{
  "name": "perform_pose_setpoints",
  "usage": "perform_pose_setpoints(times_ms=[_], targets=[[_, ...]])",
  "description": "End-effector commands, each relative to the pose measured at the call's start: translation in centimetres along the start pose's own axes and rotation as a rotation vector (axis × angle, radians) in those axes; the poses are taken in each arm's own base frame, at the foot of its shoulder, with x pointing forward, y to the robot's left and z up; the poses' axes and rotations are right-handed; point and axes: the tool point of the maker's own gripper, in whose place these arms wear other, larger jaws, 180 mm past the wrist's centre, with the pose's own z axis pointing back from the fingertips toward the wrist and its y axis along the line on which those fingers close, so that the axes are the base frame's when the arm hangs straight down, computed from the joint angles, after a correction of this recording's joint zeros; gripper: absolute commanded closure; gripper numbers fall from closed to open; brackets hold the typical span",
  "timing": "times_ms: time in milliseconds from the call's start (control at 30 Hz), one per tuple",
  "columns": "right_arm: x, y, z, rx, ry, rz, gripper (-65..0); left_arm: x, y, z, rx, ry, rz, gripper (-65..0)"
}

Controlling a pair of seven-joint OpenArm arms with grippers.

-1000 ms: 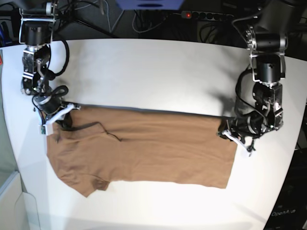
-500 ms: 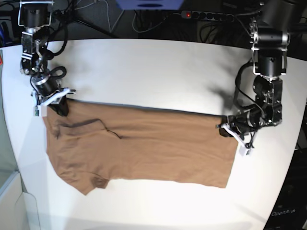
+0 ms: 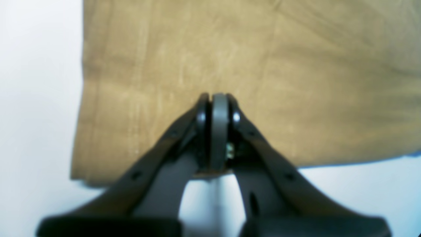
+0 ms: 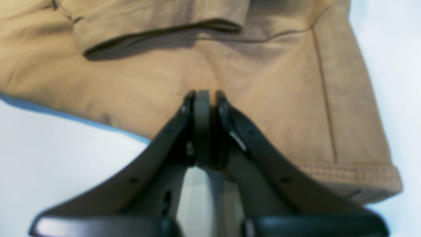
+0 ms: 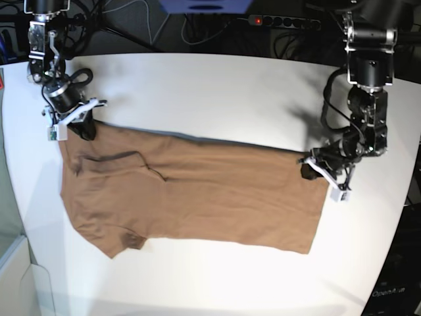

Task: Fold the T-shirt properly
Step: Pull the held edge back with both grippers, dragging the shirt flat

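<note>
The tan-brown T-shirt (image 5: 197, 194) lies flat across the white table, folded lengthwise, with its collar (image 5: 112, 158) and a sleeve (image 5: 125, 240) at the left. My right gripper (image 5: 84, 128) is shut on the shirt's far left corner. In the right wrist view the gripper (image 4: 204, 95) pinches the cloth (image 4: 279, 98) below the dark collar opening (image 4: 158, 36), with a sleeve hem (image 4: 355, 174) at the right. My left gripper (image 5: 309, 170) is shut on the far right corner. In the left wrist view the gripper (image 3: 215, 98) clamps the cloth (image 3: 263, 59) near its hem.
The white table (image 5: 210, 92) stretches beyond the shirt towards the back. A power strip (image 5: 283, 21) and cables lie behind the table's far edge. Both arm bases stand at the table's far corners. A translucent panel (image 5: 13, 263) shows at the lower left.
Both grippers have moved toward the far side of the table, pulling the shirt's far edge with them. The whole shirt has slid a little away from the front edge.
</note>
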Motion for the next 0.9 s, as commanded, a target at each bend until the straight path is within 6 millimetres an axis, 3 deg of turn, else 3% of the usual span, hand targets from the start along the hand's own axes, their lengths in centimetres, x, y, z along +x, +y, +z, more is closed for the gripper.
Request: perform_pose_setpoints(times_ms=[0, 233, 600, 867], targets=[[-3.4, -0.6, 1.0, -0.019, 0.142, 0.031, -2.0, -9.2, 2.6, 1.1, 0.122, 0.343, -0.048, -2.3], [-4.0, -1.5, 2.6, -0.044, 0.148, 0.029, -2.0, -12.1, 1.1, 3.9, 0.108, 0.385, -0.122, -2.3], [-4.3, -0.5, 5.7, -0.033, 0.147, 0.066, -2.0, -15.5, 3.5, 7.4, 0.158, 0.442, -0.149, -2.3], [-6.0, 0.3, 7.4, -0.026, 0.168, 0.047, -2.0, -17.8, 4.7, 9.3, 0.137, 0.495, -0.190, -2.3]])
